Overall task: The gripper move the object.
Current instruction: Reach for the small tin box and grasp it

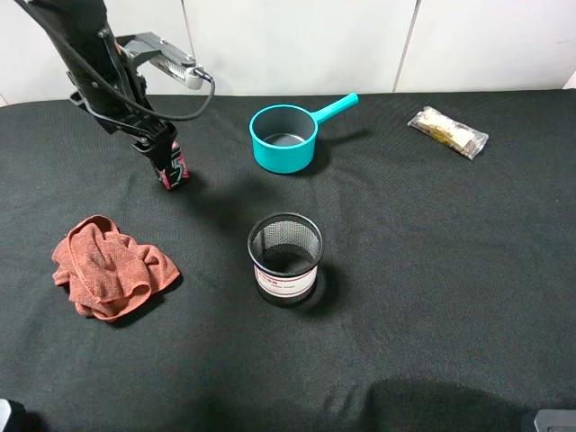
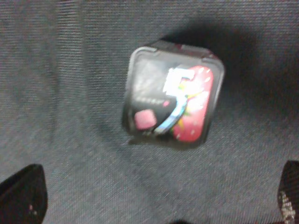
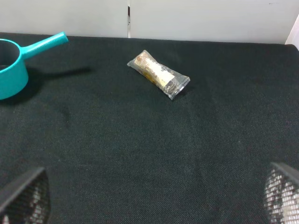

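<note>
The object, a small black box with red-pink graphics (image 1: 174,168), stands on the black cloth at the left rear. In the left wrist view I see its top (image 2: 172,95) from above. My left gripper (image 1: 155,142) hangs just over the box, open; its black fingertips (image 2: 22,196) are spread wide, and the box lies just ahead of the gap between them (image 2: 156,191), untouched. My right gripper (image 3: 153,193) is open and empty, well above the cloth at the front right, with only a sliver of it showing (image 1: 551,419) in the high view.
A teal saucepan (image 1: 285,137) stands behind the middle. A black mesh cup (image 1: 285,257) stands in the centre. A crumpled red cloth (image 1: 108,265) lies at the left front. A clear snack packet (image 1: 448,132) lies at the right rear, also in the right wrist view (image 3: 159,74).
</note>
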`<action>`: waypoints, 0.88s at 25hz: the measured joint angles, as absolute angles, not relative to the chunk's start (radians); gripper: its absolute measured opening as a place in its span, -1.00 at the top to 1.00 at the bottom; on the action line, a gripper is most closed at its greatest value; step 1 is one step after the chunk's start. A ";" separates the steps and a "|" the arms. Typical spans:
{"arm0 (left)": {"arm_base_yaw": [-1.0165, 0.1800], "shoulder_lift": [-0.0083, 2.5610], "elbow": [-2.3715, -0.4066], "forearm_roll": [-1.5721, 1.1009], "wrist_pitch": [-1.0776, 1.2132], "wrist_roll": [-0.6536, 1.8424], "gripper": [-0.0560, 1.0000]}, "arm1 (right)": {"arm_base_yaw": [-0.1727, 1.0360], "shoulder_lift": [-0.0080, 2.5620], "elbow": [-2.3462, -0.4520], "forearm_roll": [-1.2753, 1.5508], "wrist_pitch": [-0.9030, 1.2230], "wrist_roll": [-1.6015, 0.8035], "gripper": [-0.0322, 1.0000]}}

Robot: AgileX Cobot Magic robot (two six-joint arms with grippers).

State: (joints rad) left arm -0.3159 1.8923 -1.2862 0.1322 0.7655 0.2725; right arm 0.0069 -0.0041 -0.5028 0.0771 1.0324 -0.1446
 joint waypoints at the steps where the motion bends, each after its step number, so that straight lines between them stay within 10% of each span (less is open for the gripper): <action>1: -0.316 1.901 -1.286 0.126 0.760 0.272 -0.97 | 0.007 -0.004 -0.503 0.077 1.032 -0.145 -0.41; 22: -0.311 2.064 -1.404 0.077 0.779 0.273 -0.97 | 0.007 -0.004 -0.503 0.077 1.032 -0.145 -0.41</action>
